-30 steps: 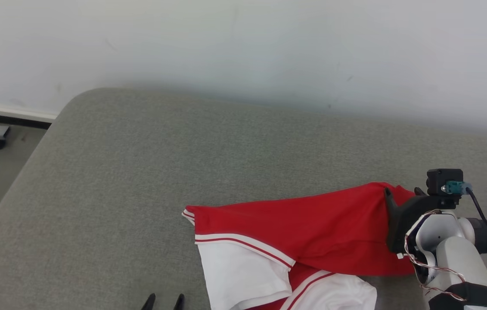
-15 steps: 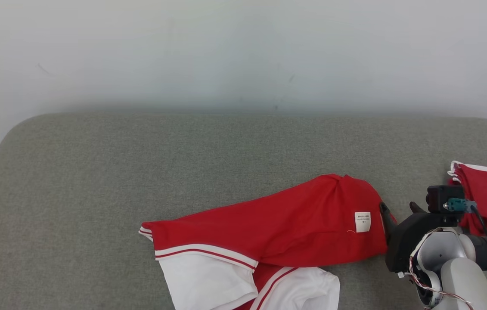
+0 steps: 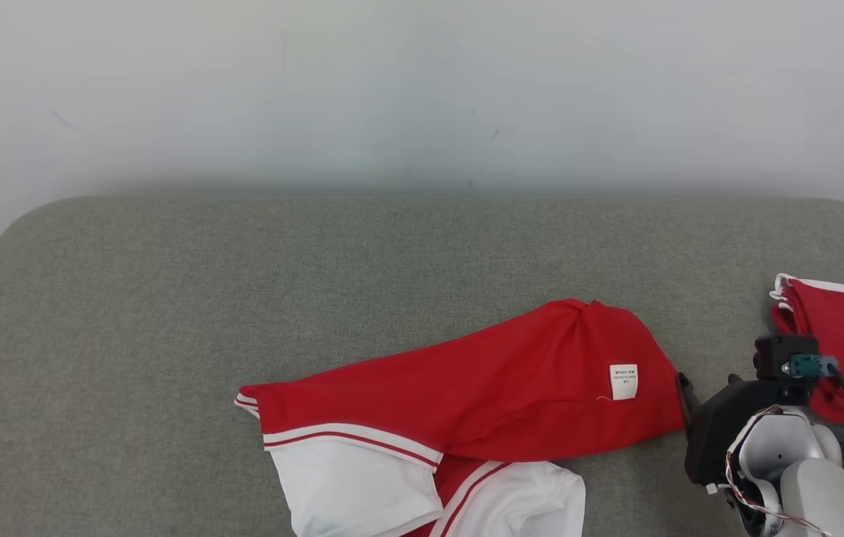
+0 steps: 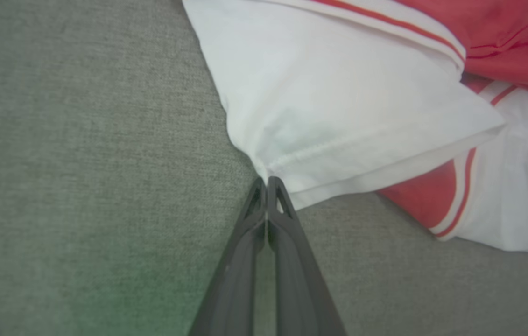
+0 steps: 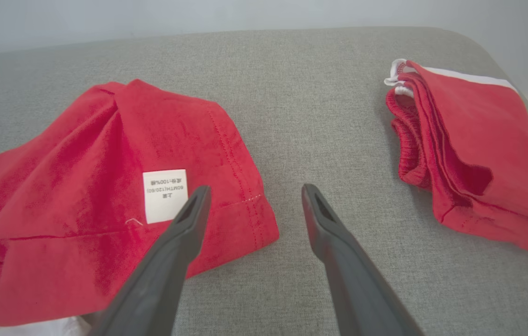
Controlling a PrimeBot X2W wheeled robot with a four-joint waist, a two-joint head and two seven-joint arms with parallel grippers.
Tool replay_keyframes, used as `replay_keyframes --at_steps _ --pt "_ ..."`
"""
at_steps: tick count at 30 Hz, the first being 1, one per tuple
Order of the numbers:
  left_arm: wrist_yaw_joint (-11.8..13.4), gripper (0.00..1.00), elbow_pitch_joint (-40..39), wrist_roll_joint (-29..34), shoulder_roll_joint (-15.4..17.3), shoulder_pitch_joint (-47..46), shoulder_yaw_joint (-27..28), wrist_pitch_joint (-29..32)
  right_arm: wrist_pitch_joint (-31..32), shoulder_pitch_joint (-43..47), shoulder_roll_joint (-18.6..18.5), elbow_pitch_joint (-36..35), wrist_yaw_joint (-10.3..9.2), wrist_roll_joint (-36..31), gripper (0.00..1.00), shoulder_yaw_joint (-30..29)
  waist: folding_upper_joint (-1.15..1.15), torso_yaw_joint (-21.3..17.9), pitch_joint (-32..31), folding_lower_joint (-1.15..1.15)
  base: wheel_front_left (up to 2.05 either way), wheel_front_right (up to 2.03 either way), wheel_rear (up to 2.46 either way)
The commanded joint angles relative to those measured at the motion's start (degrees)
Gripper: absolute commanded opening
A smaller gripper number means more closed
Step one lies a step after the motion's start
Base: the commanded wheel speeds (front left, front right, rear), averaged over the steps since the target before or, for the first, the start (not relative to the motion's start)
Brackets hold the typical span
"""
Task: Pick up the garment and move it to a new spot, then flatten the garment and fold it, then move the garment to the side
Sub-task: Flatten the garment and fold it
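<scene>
The garment (image 3: pixel 466 395), a red shirt with white, red-striped sleeves, lies crumpled on the grey cushioned surface (image 3: pixel 242 283). In the left wrist view my left gripper (image 4: pixel 266 181) is shut, its tips pinching the corner of a white sleeve hem of the garment (image 4: pixel 338 102). My right gripper (image 5: pixel 254 191) is open with nothing between its fingers. It hovers low at the garment's (image 5: pixel 105 186) red hem, one finger over the cloth by the white label (image 5: pixel 165 195), the other over bare cushion. In the head view the right gripper (image 3: pixel 709 384) sits just right of the hem.
A second red garment (image 3: pixel 839 335), folded, lies at the far right of the cushion, also seen as a red pile (image 5: pixel 478 154) beside my right gripper. A pale wall (image 3: pixel 422 89) runs behind. The cushion's rounded left corner (image 3: pixel 11 224) drops to the floor.
The head camera has swung right. My right gripper has come off the red cloth and drawn back beside the hem, uncovering the label. The left gripper has shut on the white sleeve corner.
</scene>
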Motion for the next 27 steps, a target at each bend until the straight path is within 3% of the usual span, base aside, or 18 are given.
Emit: replay_keyframes --at_steps 1,10,15,17,19,23,24,27 --pt "-0.33 0.0 0.38 -0.06 -0.22 -0.61 -0.33 -0.14 0.46 -1.25 -0.11 0.71 -0.11 -0.69 1.0 -0.44 0.0 0.11 0.4 0.0 0.0 0.0 0.0" --pt "0.47 0.0 0.38 0.44 1.16 -2.54 -0.04 -1.51 3.52 -6.63 -1.69 10.86 -0.11 -4.7 1.0 -3.89 0.0 2.76 3.12 0.0 0.0 0.0 0.0" --pt "0.28 0.0 0.02 0.3 1.14 -2.81 -0.48 -1.81 3.87 -7.99 -2.36 12.69 -0.11 -3.88 1.0 -3.75 0.0 3.65 3.99 0.0 0.0 0.0 0.0" --pt "0.25 0.0 -0.05 0.14 1.2 -2.77 -0.56 -1.84 4.49 -8.56 -2.69 13.54 -0.12 -3.88 0.93 -3.86 0.0 3.75 4.14 0.0 0.0 0.0 0.0" --pt "0.24 0.0 -0.17 0.0 1.21 -2.83 -0.65 -1.88 5.78 -9.16 -2.91 14.63 -0.11 -4.02 0.93 -3.78 0.0 3.78 4.3 0.0 0.0 0.0 0.0" --pt "0.19 0.0 -0.67 0.08 1.31 -3.47 -1.01 -1.91 6.68 -10.31 -3.5 16.17 -0.12 -3.97 0.71 -3.35 0.0 3.93 4.93 0.0 0.0 0.0 0.0" --pt "0.2 0.0 -0.82 0.12 1.32 -3.56 -1.1 -1.87 6.63 -10.41 -3.59 16.38 -0.12 -4.07 0.56 -3.24 0.0 3.99 5.11 0.0 0.0 0.0 0.0" --pt "0.33 0.0 -1.15 0.1 1.58 -3.6 -1.22 -1.92 6.42 -10.88 -3.59 17.07 -0.12 -3.85 0.39 -2.93 0.0 4.04 5.51 0.0 0.0 0.0 0.0"
